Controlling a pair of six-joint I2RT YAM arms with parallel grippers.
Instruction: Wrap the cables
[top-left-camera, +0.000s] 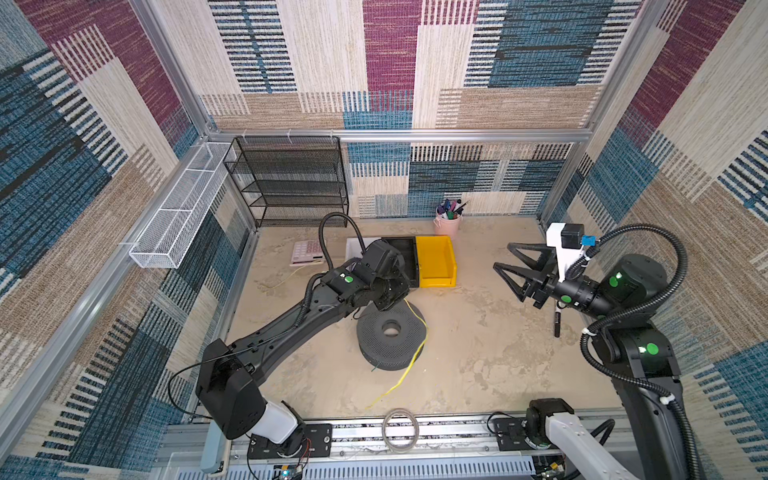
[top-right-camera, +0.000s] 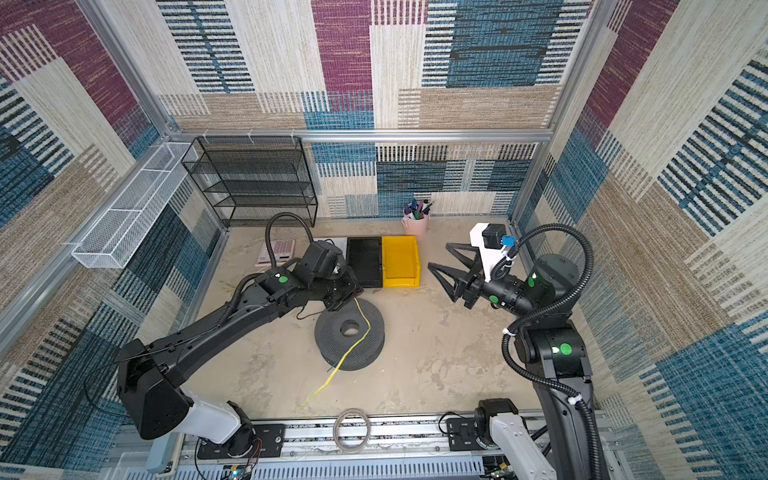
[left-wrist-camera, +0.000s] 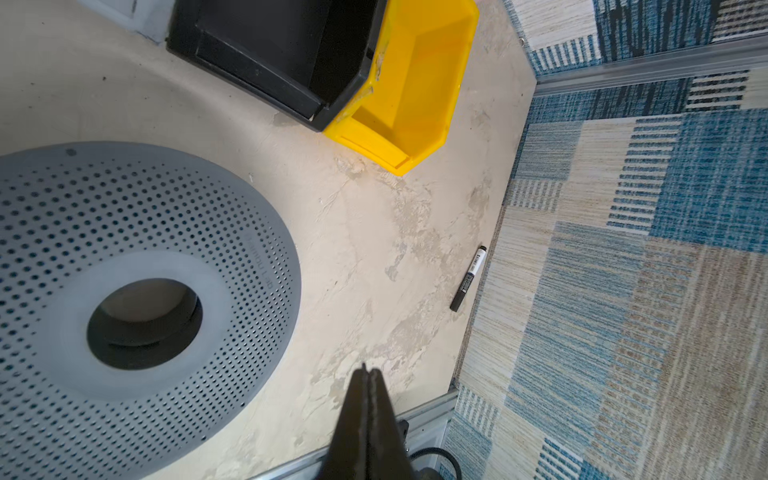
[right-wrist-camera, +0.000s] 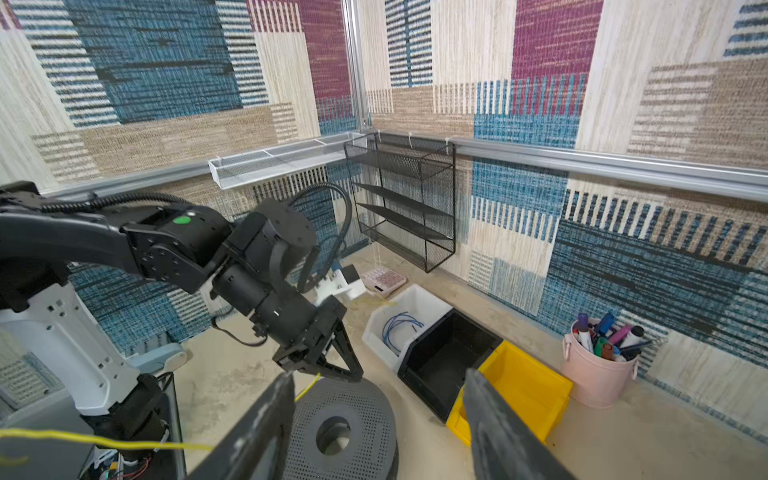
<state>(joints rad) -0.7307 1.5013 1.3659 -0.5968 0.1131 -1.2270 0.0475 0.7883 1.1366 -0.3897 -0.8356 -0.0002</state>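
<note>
My left pincer (left-wrist-camera: 368, 372) is closed, tips pressed together, at the far rim of the grey spool (top-left-camera: 376, 345). I believe it pinches the yellow cable (top-right-camera: 332, 374), though the wire is too thin to see between the tips. From there the cable runs over the spool and forward through the air, its free end sticking out above the front of the table. My right pincer (top-left-camera: 502, 255) hangs open, well apart to the right. The blue cable (right-wrist-camera: 399, 328) lies looped in the white bin (right-wrist-camera: 432, 303). For winding, my left arm is clearly nearer.
</note>
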